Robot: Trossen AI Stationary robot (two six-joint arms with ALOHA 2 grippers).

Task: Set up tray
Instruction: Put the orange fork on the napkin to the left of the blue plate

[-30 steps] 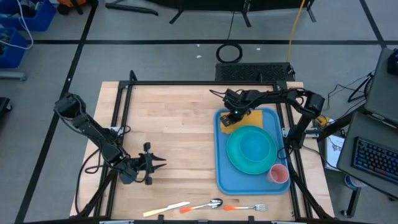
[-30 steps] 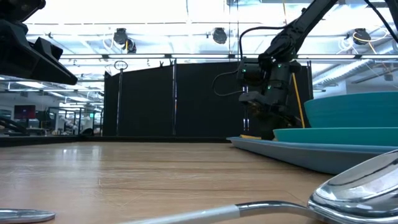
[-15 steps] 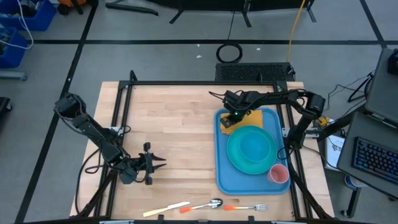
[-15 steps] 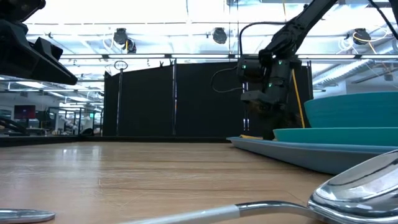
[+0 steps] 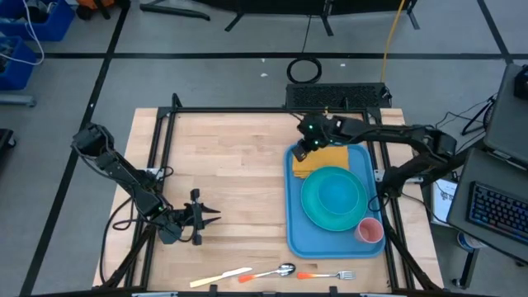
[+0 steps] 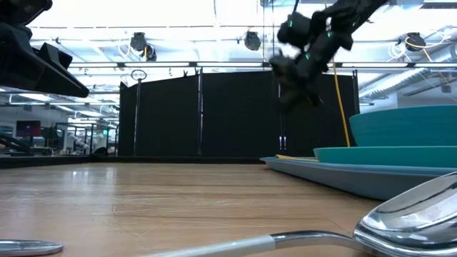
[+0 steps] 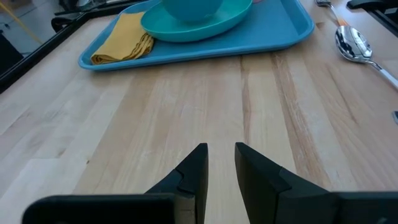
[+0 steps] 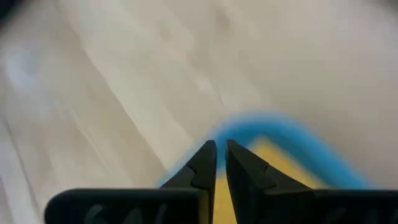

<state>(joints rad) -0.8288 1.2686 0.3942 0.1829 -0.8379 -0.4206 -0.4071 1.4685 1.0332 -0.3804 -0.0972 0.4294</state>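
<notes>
On the right half of the bench [image 5: 223, 177], seen from above, lies the tray [image 5: 295, 223], bright blue with rounded corners and a low rim. It carries a turquoise plate [image 5: 334, 196], a yellow napkin [image 5: 323, 158] at its far end and a pink cup [image 5: 369, 230] at its near right corner. The right pincer [image 5: 307, 142] hangs over the tray's far left corner, holding nothing. The left pincer [image 5: 210, 218] waits low on the left side. A knife [image 5: 221, 277], spoon [image 5: 279, 271] and fork [image 5: 327, 275] lie along the near edge, off the tray.

From bench height, the tray [image 6: 343, 175] sits flat; the right pincer [image 6: 294, 89] is raised clear of it.

Past the left wrist, the left pincer [image 7: 221, 158] shows a narrow gap, empty, facing the tray's [image 7: 273, 34] long side.

Past the right wrist, the right pincer [image 8: 221, 155] is nearly closed, a slit between its tips, over the tray's [image 8: 286, 134] corner.

The tray looks stiff, light and smooth, likely slippery; its raised rim is the place to grip, kept level so the dishes stay put.
</notes>
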